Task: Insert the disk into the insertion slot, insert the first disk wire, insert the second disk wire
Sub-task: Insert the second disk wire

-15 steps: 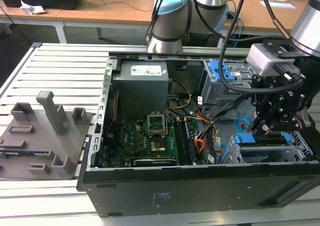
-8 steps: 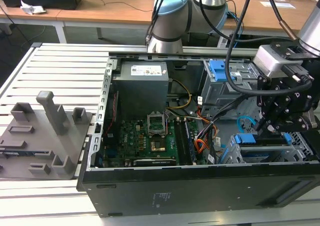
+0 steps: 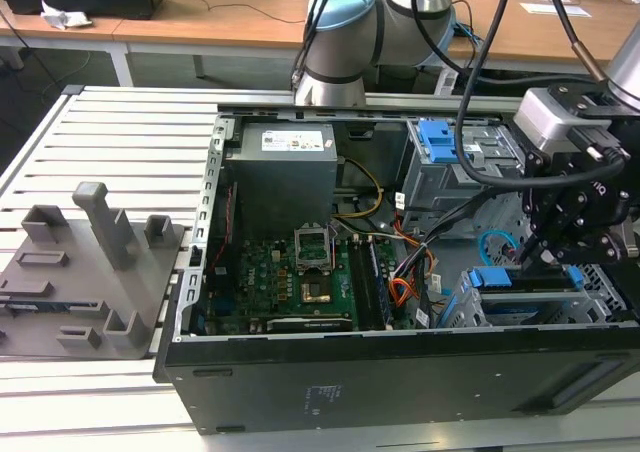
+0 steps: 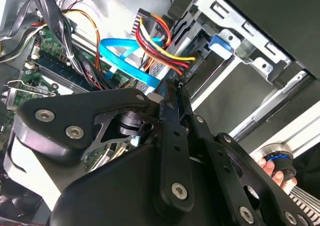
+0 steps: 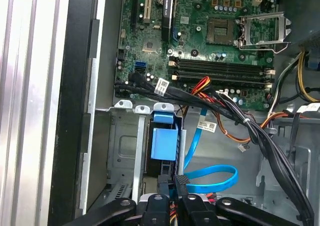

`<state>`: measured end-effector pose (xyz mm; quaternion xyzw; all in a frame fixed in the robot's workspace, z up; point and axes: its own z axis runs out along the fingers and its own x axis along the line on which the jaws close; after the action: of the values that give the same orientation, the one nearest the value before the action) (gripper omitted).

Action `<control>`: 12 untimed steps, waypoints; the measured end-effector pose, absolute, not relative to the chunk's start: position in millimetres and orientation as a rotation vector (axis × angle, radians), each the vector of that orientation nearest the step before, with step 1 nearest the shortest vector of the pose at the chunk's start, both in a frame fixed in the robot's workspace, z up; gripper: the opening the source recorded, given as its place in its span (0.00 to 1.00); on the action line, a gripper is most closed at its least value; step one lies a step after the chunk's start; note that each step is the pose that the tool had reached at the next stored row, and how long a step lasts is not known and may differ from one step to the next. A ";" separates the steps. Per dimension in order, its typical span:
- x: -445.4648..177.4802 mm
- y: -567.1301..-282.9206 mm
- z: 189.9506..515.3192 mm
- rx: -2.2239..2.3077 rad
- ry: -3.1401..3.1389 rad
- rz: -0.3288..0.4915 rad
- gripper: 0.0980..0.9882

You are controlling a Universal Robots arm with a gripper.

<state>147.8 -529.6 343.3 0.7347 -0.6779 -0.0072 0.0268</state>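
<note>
The disk [image 3: 520, 280], edged by its blue carrier [image 5: 164, 143], sits inside the insertion slot [image 3: 598, 294], a low grey perforated cage at the exterior view's right. The first disk wire [image 4: 156, 40], a red, yellow and orange bundle, ends in a dark plug against the disk's end. The second disk wire [image 5: 215, 178], a flat light-blue cable, loops round to my gripper [image 5: 179, 182]. My gripper [image 4: 172, 86] is shut on that cable's dark plug, right at the disk's end and beside the first wire's plug. My gripper [image 3: 545, 257] hangs just over the disk.
The open computer case holds a motherboard [image 3: 290, 277], a grey power supply [image 3: 283, 177] and a taller grey bay with a blue latch [image 3: 440, 140]. A thick black cable bundle [image 5: 240, 118] crosses close to the slot. A grey fixture plate [image 3: 80, 272] lies at the exterior view's left.
</note>
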 end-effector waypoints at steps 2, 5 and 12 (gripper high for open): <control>149.5 -529.6 342.7 2.269 -2.094 -0.022 0.07; 150.1 -529.9 341.8 2.269 -2.094 -0.022 0.07; 150.1 -531.4 335.7 2.269 -2.094 -0.022 0.07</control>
<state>150.1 -531.4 335.7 0.7346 -0.6779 -0.0071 0.0270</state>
